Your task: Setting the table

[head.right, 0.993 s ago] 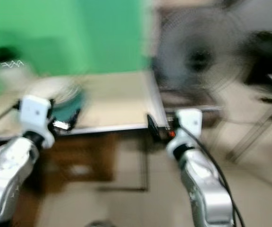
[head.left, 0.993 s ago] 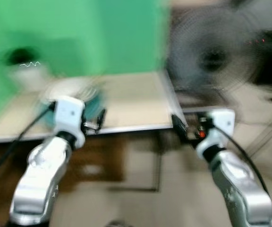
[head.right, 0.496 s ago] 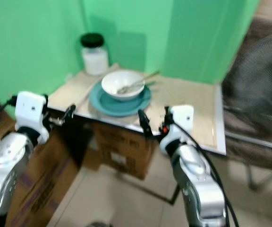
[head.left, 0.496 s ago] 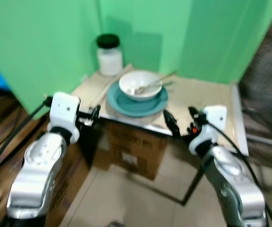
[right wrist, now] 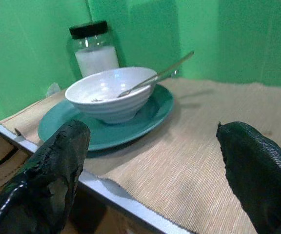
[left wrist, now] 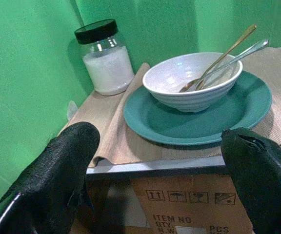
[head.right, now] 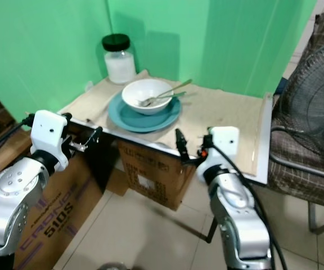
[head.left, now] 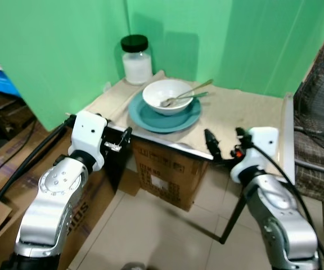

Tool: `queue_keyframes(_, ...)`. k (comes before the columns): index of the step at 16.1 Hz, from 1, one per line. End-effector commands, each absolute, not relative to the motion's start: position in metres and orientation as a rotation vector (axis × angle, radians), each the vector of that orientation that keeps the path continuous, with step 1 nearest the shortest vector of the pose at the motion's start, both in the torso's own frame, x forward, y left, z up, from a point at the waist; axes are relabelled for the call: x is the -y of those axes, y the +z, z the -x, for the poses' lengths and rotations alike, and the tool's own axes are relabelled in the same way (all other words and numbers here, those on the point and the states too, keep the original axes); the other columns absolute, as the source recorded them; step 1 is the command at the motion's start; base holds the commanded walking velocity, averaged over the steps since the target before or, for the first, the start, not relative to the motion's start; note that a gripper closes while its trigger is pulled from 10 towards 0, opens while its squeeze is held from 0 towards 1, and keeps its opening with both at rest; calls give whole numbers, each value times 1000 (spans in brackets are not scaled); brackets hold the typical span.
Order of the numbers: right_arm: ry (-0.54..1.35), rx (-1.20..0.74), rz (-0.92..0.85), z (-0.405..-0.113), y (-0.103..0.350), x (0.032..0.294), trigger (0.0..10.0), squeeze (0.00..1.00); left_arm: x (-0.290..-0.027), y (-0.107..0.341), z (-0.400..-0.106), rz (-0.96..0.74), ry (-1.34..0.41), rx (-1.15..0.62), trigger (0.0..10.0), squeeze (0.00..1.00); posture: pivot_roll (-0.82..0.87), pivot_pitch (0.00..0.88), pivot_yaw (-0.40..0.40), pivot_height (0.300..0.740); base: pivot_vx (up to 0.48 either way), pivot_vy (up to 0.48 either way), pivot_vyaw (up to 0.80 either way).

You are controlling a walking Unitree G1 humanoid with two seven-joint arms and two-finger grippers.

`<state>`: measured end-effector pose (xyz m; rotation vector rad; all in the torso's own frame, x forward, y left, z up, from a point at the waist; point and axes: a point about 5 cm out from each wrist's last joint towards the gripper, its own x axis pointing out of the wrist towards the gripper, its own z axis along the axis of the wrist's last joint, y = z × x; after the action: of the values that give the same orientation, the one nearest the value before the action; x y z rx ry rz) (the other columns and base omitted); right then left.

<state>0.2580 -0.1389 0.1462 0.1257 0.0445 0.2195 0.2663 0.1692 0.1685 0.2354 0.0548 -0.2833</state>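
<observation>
The brown cardboard box (left wrist: 189, 204) under the table, straight ahead of the left gripper (left wrist: 165, 180), read "ITEM NO." and "PCS". The flattened brown carton (head.right: 44, 216) below that claw read "CRONOS 510S".

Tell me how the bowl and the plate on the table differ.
The bowl is white, the plate teal. The bowl is deep with ribbed sides; the plate is shallow and wider, its rim showing all around the bowl. The bowl sits on top of the plate, while the plate rests on the woven mat. The bowl holds two utensils; the plate holds the bowl alone. Both are round and stand in front of the jar.
</observation>
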Motion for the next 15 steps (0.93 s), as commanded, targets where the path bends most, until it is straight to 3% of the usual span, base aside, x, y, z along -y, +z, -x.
queue_keyframes(1,240,-29,-117,-261,150,134,10000,0,-171,170,-264,-237,-291,-50,10000,169,143,0,38,740,0,0,0)
queue_keyframes(8,288,-47,-121,-270,146,124,10000,0,-175,170,-257,-239,-295,-53,10000,165,193,0,-10,740,253,0,-94)
queue_keyframes(15,273,-27,-122,-271,150,126,10000,0,-173,169,-255,-242,-311,-61,10000,153,182,0,6,740,310,0,0)
